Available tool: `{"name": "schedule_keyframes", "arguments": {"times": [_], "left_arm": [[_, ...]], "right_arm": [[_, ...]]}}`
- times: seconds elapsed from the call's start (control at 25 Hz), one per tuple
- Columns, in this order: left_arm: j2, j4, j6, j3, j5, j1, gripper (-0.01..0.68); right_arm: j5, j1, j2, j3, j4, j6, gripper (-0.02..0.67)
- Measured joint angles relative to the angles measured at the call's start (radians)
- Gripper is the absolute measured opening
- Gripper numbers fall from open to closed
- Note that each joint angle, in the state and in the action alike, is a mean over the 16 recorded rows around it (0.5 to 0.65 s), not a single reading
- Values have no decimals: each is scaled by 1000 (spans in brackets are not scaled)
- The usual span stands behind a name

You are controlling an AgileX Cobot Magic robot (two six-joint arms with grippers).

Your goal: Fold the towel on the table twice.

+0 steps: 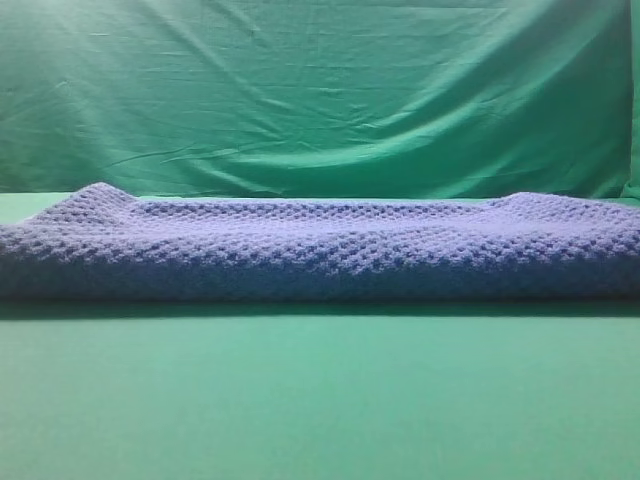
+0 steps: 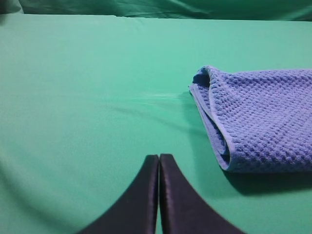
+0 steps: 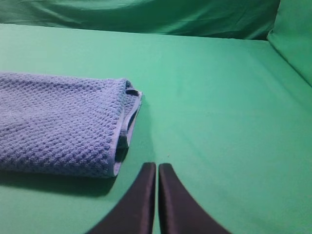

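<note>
The blue-grey waffle-textured towel point(image 1: 320, 250) lies folded over itself in a long band across the green table point(image 1: 320, 400). Its left end shows in the left wrist view point(image 2: 258, 122), with layered edges facing left. Its right end shows in the right wrist view point(image 3: 58, 122). My left gripper point(image 2: 159, 158) is shut and empty, over bare table to the left of and nearer than the towel's left end. My right gripper point(image 3: 157, 166) is shut and empty, just right of and nearer than the towel's right end. Neither gripper shows in the exterior view.
A wrinkled green backdrop cloth point(image 1: 320, 90) hangs behind the table. It also runs along the far edge in the wrist views point(image 3: 146, 17). Bare green table lies in front of the towel and beyond both of its ends.
</note>
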Motion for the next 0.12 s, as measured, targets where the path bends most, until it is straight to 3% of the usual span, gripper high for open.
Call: {"name": "schedule_keyframes", "arguments": {"times": [0.12], "left_arm": [[0,0,0,0,0,0,0]], "right_arm": [[0,0,0,0,0,0,0]]}}
